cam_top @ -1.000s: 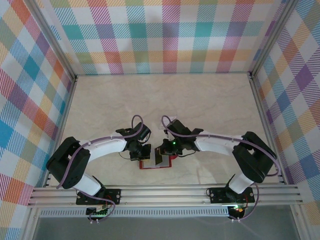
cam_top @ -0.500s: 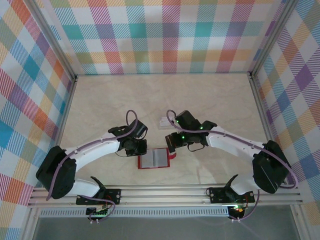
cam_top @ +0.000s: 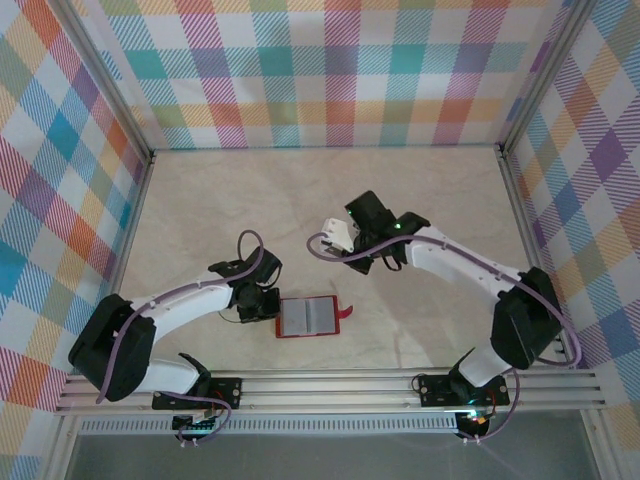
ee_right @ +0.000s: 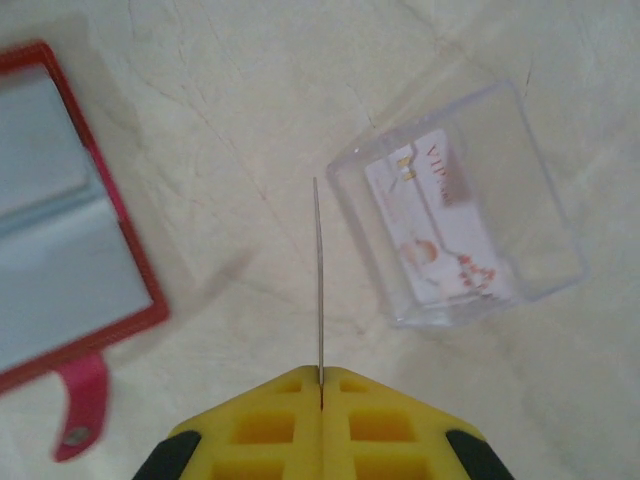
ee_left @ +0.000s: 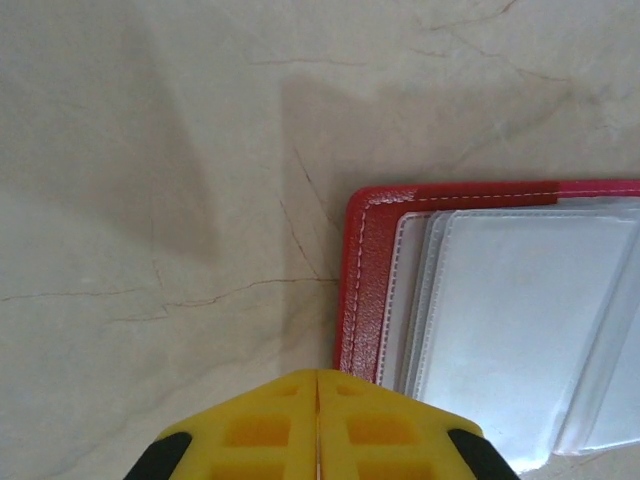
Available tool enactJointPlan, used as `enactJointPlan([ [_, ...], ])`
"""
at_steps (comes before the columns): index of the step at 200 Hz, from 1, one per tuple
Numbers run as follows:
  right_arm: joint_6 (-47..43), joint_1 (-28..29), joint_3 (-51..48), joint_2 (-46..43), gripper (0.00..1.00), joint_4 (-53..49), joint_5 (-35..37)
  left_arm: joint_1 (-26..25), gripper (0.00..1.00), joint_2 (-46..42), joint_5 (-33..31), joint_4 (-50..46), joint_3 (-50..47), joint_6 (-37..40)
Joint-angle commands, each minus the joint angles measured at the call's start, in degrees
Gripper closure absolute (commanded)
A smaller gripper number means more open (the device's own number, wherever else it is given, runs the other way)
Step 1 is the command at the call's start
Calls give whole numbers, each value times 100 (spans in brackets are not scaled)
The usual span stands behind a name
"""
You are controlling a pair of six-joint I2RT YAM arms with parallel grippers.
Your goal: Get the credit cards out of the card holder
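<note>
One credit card (ee_right: 317,280) edge-on (face hidden) in right gripper (ee_right: 320,380)

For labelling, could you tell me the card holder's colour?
The card holder is red; clearest from the left wrist.

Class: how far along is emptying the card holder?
Done: card holder lies open; a printed card sits in the clear box. In hand: right gripper pinches a thin card edge-on, near the box. Left: placing it; whether the pockets hold more is unclear.

Lab test cell: plaid walls (cam_top: 330,70), aluminium rails (cam_top: 330,385).
</note>
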Motion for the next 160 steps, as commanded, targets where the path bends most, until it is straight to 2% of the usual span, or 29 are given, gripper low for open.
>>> enactJointPlan([
  [1,-1594,-133,631,460,100,-474,191,46,92,189,241,193,-82,159],
  [80,-2515,-451,2582,1934,100,-1366,176,46,93,517,526,478,29,171],
  [160,-2904,-599,3589,3023,100,-1635,198,46,93,410,289,210,201,229],
])
